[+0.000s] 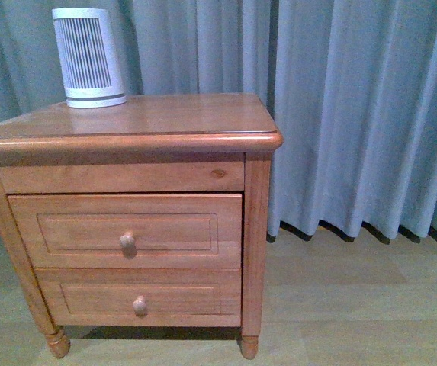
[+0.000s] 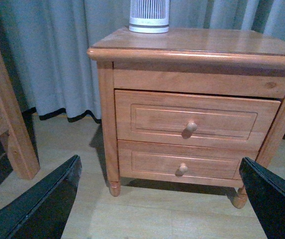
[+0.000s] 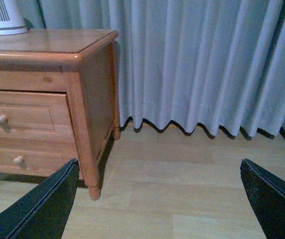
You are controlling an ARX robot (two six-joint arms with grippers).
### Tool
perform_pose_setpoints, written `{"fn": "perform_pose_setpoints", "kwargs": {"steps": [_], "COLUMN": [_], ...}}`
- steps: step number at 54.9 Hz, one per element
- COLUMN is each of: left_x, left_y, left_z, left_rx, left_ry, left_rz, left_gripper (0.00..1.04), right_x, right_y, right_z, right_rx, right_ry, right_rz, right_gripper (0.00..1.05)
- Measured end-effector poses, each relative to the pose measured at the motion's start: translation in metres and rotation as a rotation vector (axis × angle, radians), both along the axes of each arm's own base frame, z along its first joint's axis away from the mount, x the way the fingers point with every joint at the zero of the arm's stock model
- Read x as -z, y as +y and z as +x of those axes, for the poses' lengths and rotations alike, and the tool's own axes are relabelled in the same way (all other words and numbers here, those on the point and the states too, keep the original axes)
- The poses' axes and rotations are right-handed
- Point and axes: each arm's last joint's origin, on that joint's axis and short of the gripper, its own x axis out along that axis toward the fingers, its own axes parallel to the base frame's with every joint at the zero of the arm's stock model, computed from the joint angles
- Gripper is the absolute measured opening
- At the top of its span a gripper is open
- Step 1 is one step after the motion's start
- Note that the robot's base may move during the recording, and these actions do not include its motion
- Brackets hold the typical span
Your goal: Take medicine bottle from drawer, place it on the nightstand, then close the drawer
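The left gripper (image 2: 158, 162) and right gripper (image 3: 158, 162) hung with fingers spread wide, holding nothing, facing the nightstand (image 1: 172, 114). Its taller upper drawer (image 1: 165, 229) stood shut; a white ribbed device (image 1: 88, 57) sat at the top's back left corner.

Glossy wooden nightstand (image 1: 187, 114), matt cloth curtain (image 1: 355, 114)

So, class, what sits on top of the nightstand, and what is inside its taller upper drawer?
On the nightstand stands a white ribbed device, near a back corner. The drawer shows just its panelled front and knob; the front covers its inside, so any contents cannot be seen.
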Motion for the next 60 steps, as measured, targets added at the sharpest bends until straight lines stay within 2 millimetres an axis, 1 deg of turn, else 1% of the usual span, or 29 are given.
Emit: {"fn": "perform_pose_setpoints", "kwargs": {"steps": [6,7,11,13,15,19,20,24,27,28,31,32,33,36,38,39,41,43,44,48,54,60], "left_x": [0.0,0.0,-0.005,-0.011,-0.019,-0.047,-0.051,-0.075,-0.084,-0.085,-0.084,-0.082,-0.081,-0.068,-0.056,-0.052,-0.036,-0.026,-0.017,0.009,0.045,0.071], "left_y": [0.0,0.0,-0.001,-0.002,-0.002,-0.006,-0.006,-0.012,-0.018,-0.019,-0.026,-0.029,-0.03,-0.04,-0.046,-0.048,-0.056,-0.06,-0.063,-0.071,-0.076,-0.078], "left_z": [0.0,0.0,0.004,0.011,0.018,0.041,0.044,0.072,0.095,0.099,0.124,0.132,0.136,0.16,0.175,0.179,0.193,0.201,0.208,0.225,0.248,0.264], "left_rx": [0.008,0.03,0.104,0.109,0.114,0.139,0.142,0.178,0.198,0.2,0.208,0.214,0.216,0.224,0.24,0.242,0.247,0.252,0.254,0.244,0.211,0.182], "left_ry": [0.007,0.053,0.335,0.396,0.403,0.349,0.339,0.271,0.23,0.225,0.215,0.217,0.219,0.233,0.261,0.269,0.299,0.315,0.332,0.369,0.435,0.479], "left_rz": [-0.006,-0.028,-0.174,-0.215,-0.234,-0.244,-0.242,-0.232,-0.22,-0.219,-0.214,-0.212,-0.209,-0.194,-0.193,-0.191,-0.18,-0.173,-0.164,-0.143,-0.117,-0.098], "left_gripper": [0.98,0.98,0.98,0.98,0.98,0.98,0.98,0.98,0.98,0.98,0.98,0.98,0.98,0.98,0.98,0.98,0.98,0.98,0.98,0.98,0.98,0.98], "right_x": [0.0,0.0,0.0,0.0,0.0,0.0,0.0,0.0,0.0,0.0,0.0,0.0,0.0,0.0,0.0,0.0,0.0,0.0,0.0,0.0,0.0,0.0], "right_y": [0.0,0.0,0.0,0.0,0.0,0.0,0.0,0.0,0.0,0.0,0.0,0.0,0.0,0.0,0.0,0.0,0.0,0.0,0.0,0.0,0.0,0.0], "right_z": [0.0,0.0,0.0,0.0,0.0,0.0,0.0,0.0,0.0,0.0,0.0,0.0,0.0,0.0,0.0,0.0,0.0,0.0,0.0,0.0,0.0,0.0], "right_rx": [0.002,0.001,0.0,0.001,0.002,0.002,0.002,0.002,0.001,0.002,0.002,0.002,0.001,0.001,0.001,0.001,0.001,0.001,0.002,0.001,0.002,0.001], "right_ry": [0.0,0.0,0.0,0.0,0.0,0.0,0.0,0.0,0.0,0.0,0.0,0.0,0.0,0.0,0.0,0.0,0.0,0.0,0.0,0.0,0.0,0.0], "right_rz": [0.0,0.0,0.0,0.0,0.0,0.0,0.0,0.0,0.0,0.0,0.0,0.0,0.0,0.0,0.0,0.0,0.0,0.0,0.0,0.0,0.0,0.0], "right_gripper": [0.98,0.98,0.98,0.98,0.98,0.98,0.98,0.98,0.98,0.98,0.98,0.98,0.98,0.98,0.98,0.98,0.98,0.98,0.98,0.98,0.98,0.98]}}
